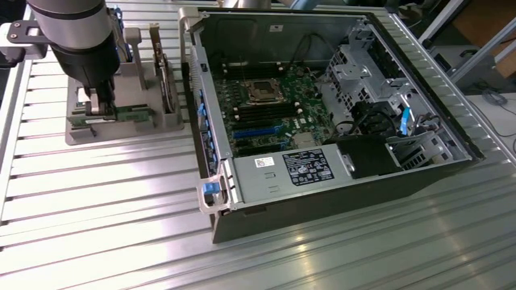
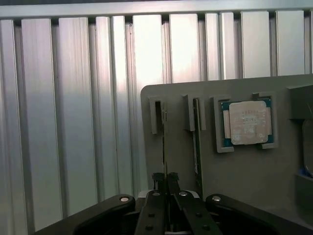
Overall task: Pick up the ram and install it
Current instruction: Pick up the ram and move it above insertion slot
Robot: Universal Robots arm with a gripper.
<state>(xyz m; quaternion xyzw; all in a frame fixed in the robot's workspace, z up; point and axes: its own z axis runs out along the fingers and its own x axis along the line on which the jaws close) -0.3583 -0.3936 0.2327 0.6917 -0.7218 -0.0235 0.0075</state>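
Grips the ram (image 2: 164, 142) edge-on with the tool (image 2: 166, 177) drawn narrow around it, low in a slot of the grey holder (image 2: 244, 186) on the table (image 2: 73, 122), well apart from the open computer case (image 1: 322, 208). Reads as the pickup stage, with nothing yet seated in the case. Risks a slip: only a thin edge to pinch, so possibly a twist or a drop on lifting. Risks binding in the slot under an off-vertical pull, dragging the holder along. Could also brush the second stick (image 2: 196, 142) just beside.
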